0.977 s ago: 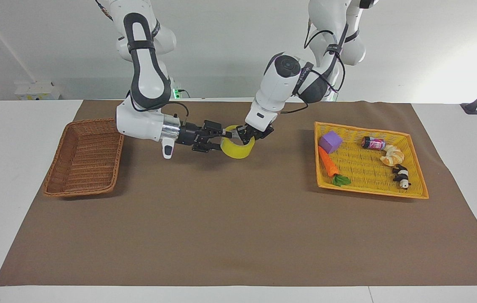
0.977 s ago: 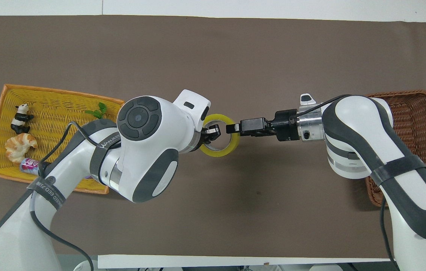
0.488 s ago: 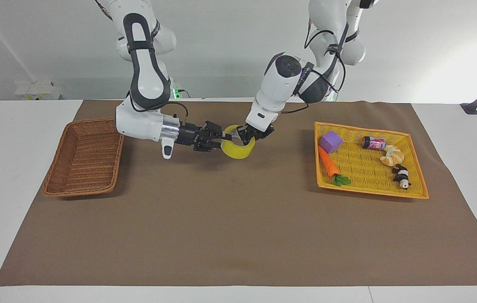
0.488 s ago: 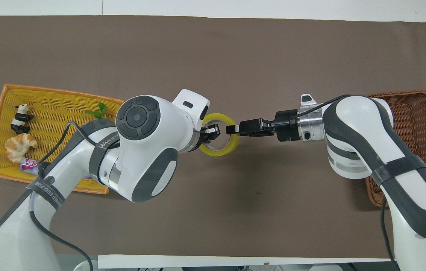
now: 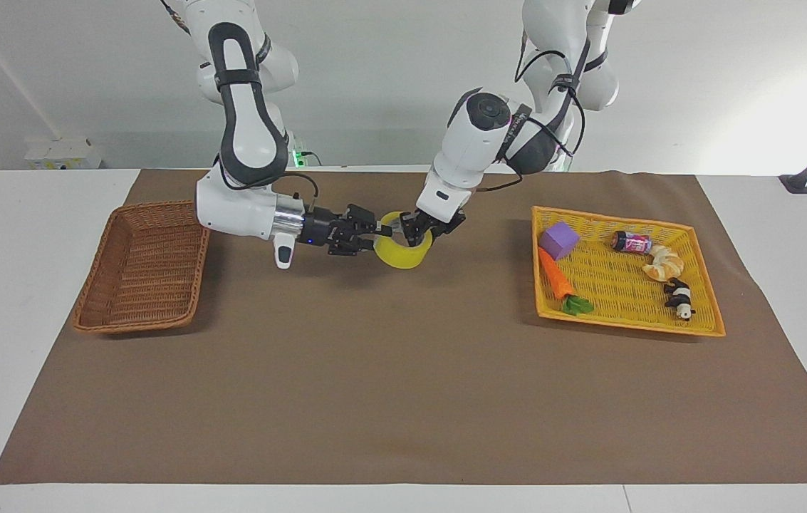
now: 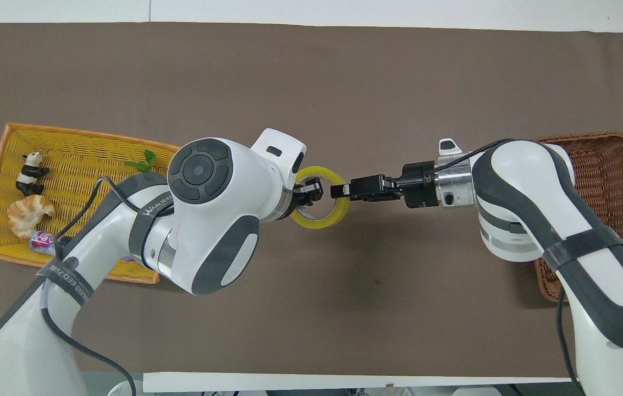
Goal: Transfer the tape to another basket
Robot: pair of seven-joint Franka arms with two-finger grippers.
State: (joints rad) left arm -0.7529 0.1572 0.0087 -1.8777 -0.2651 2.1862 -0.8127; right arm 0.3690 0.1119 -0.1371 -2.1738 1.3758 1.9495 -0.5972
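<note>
The tape [image 5: 403,256], a yellow roll, hangs in the air over the middle of the brown mat; it also shows in the overhead view [image 6: 319,221]. My left gripper [image 5: 414,232] comes down from above and is opening at the roll's rim at the side toward the left arm's end, with one finger inside the ring [image 6: 311,191]. My right gripper [image 5: 379,232] reaches in level from the basket's side and meets the roll's other rim [image 6: 338,190]. The dark brown wicker basket [image 5: 143,271] stands empty at the right arm's end of the table [image 6: 613,165].
A flat yellow basket [image 5: 624,292] at the left arm's end holds a purple cube [image 5: 560,239], a carrot [image 5: 556,274], a small can [image 5: 631,242], a croissant [image 5: 663,263] and a toy panda [image 5: 679,298]. The brown mat [image 5: 403,399] covers the table.
My left gripper has opened a little and my right gripper has closed on the tape; nothing else has moved.
</note>
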